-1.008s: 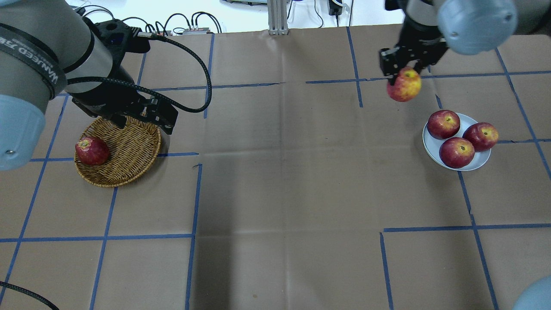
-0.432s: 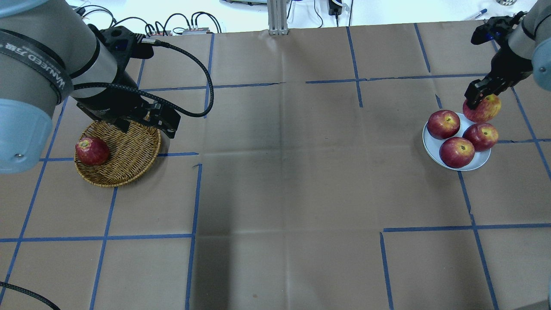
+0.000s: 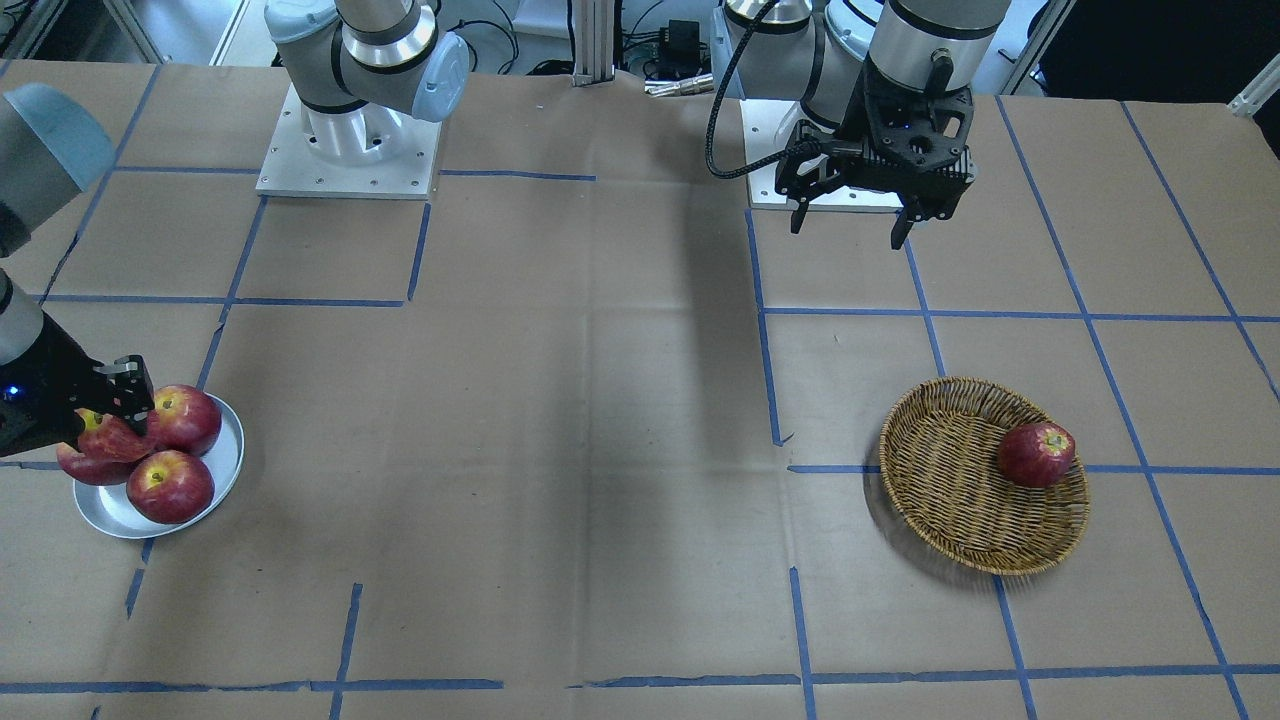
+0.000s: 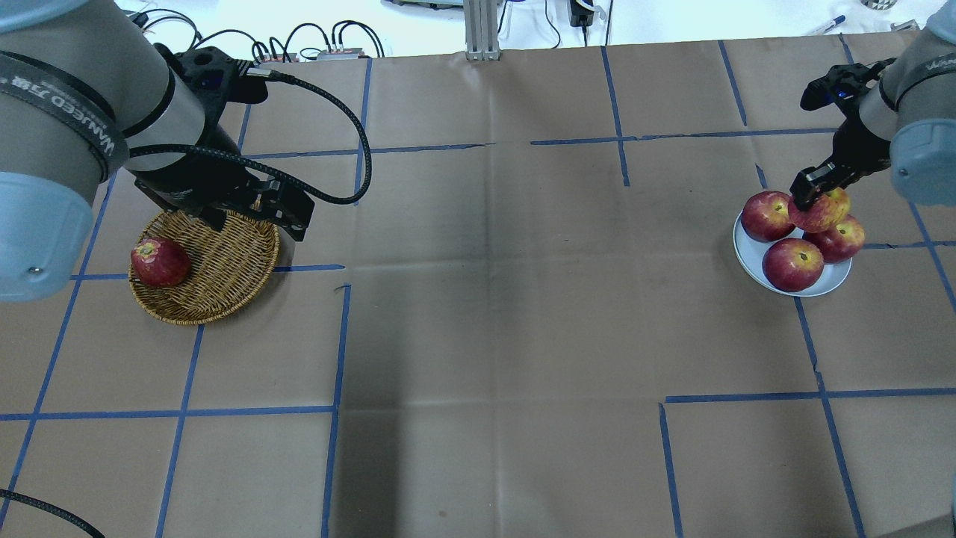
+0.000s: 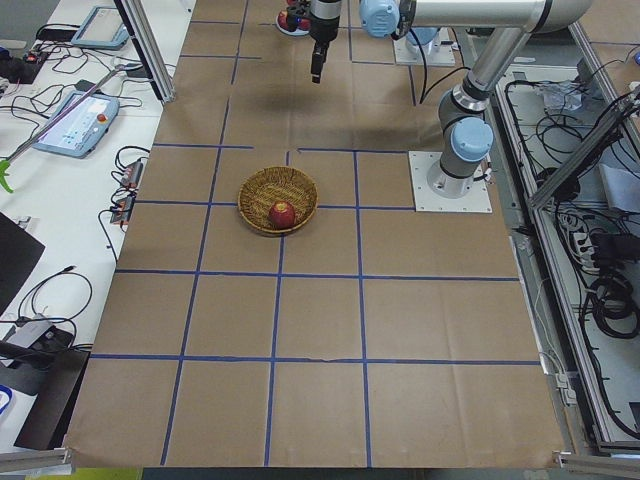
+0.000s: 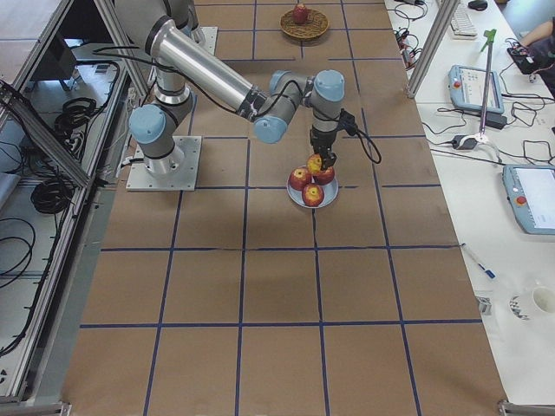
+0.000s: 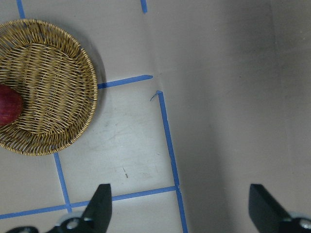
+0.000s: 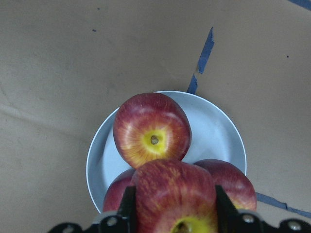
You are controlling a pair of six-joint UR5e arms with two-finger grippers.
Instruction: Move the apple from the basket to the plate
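Observation:
My right gripper (image 4: 814, 196) is shut on the pinkish-red apple (image 4: 821, 213) with a yellow stem patch. It holds the apple just over the silvery plate (image 4: 747, 250), above the three darker apples there. I cannot tell whether it touches them. The right wrist view shows the held apple (image 8: 175, 199) between the jaws, above the plate (image 8: 214, 131). My left gripper (image 4: 254, 218) is open and empty, above the paper beside the wicker basket (image 4: 224, 261). The left wrist view shows the basket (image 7: 48, 87) to its upper left.
One dark red apple (image 4: 159, 262) lies in the basket's left part. Three dark red apples (image 4: 793, 264) fill most of the plate. Brown paper with blue tape lines covers the table (image 4: 485, 299). Cables lie along the table's far edge.
My right gripper has carried the apple right and down, from above the table beside the plate to just over the apples on the plate. The left arm has barely moved.

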